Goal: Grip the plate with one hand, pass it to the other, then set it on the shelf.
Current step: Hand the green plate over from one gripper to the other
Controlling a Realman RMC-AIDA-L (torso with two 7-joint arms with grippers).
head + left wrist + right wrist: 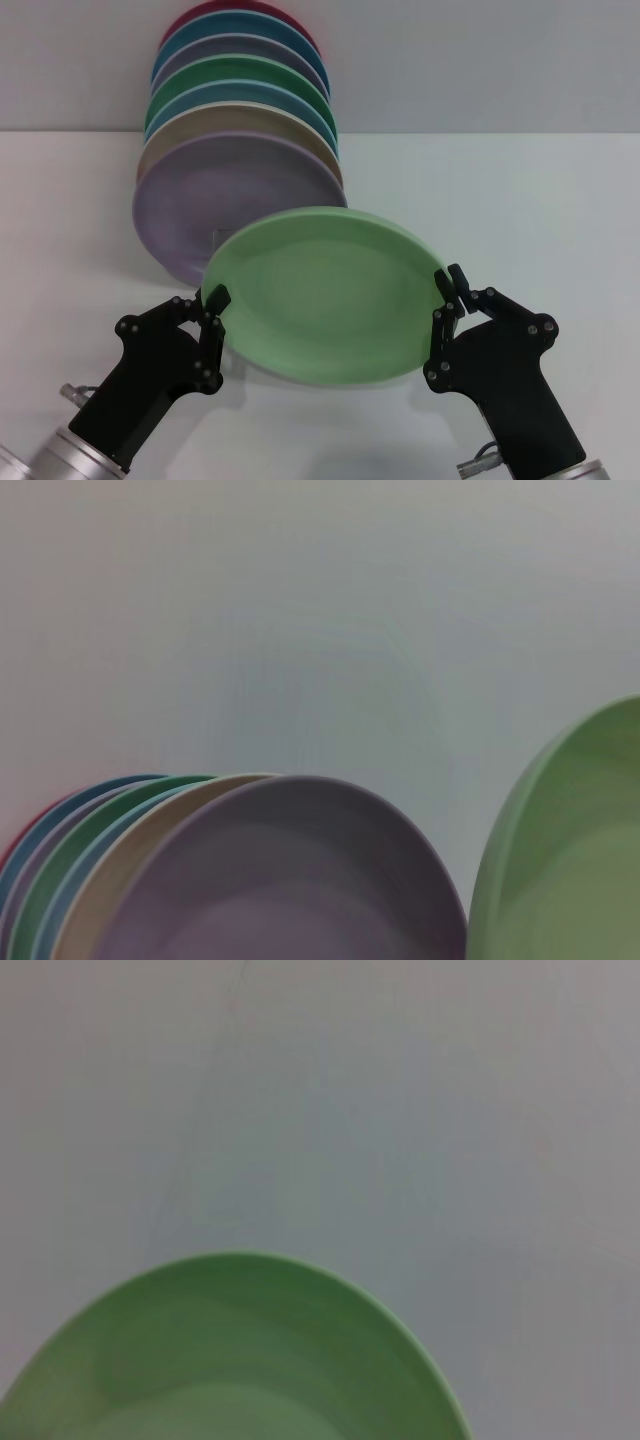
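In front of the row of standing plates [240, 150], the plate [325, 295] is held tilted above the table [520, 200], clamped at one rim by the left gripper [212, 305] and at the opposite rim by the right gripper [450, 290].

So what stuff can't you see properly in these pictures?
- The shelf: head view, only a bit of wire shows between the lavender plate and the plate.
- Rear stacked plates: each hides the next.
- Left tool and right tool: the wrist views show neither.
- Plate's lower part: cut off in both wrist views.
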